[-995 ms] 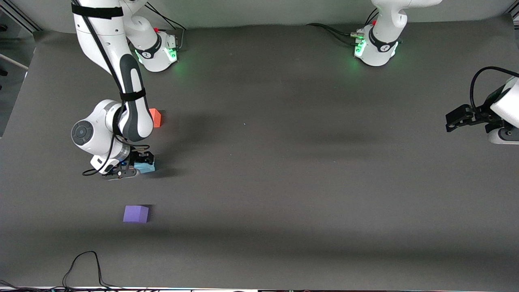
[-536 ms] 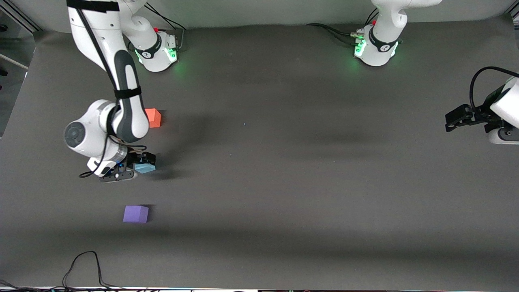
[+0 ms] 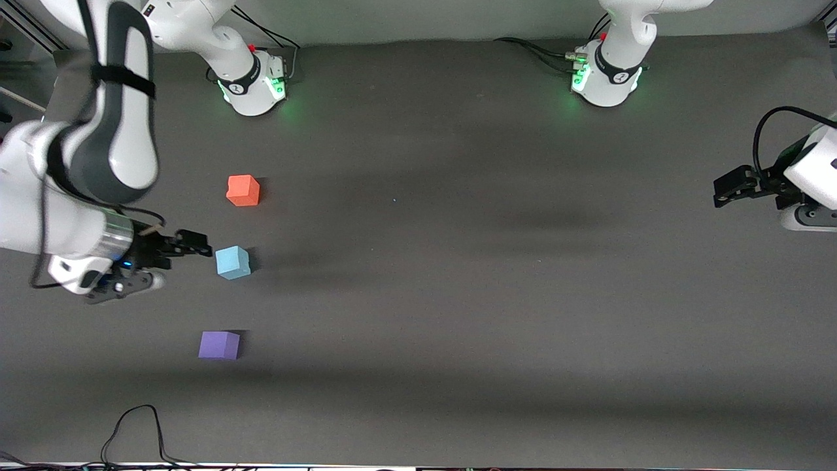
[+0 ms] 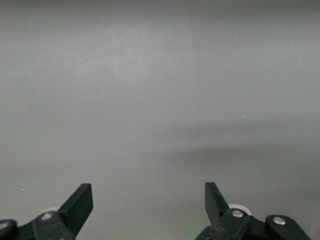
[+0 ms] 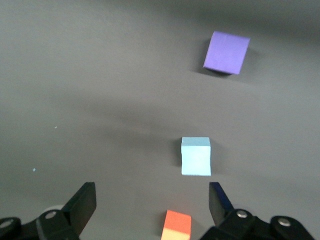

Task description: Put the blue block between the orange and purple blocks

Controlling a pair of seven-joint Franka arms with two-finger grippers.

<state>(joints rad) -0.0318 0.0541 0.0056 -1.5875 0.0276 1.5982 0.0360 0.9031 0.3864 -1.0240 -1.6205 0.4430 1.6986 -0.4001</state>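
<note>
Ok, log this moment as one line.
blue block on table between orange block and purple block | right gripper open, rising away from it | left gripper open, waiting

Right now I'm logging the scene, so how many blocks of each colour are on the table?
orange block: 1
blue block: 1
purple block: 1
Total: 3

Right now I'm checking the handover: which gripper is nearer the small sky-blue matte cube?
Right. The right gripper is open, rising away from the sky-blue cube; the left gripper waits open at the left arm's end of the table.
</note>
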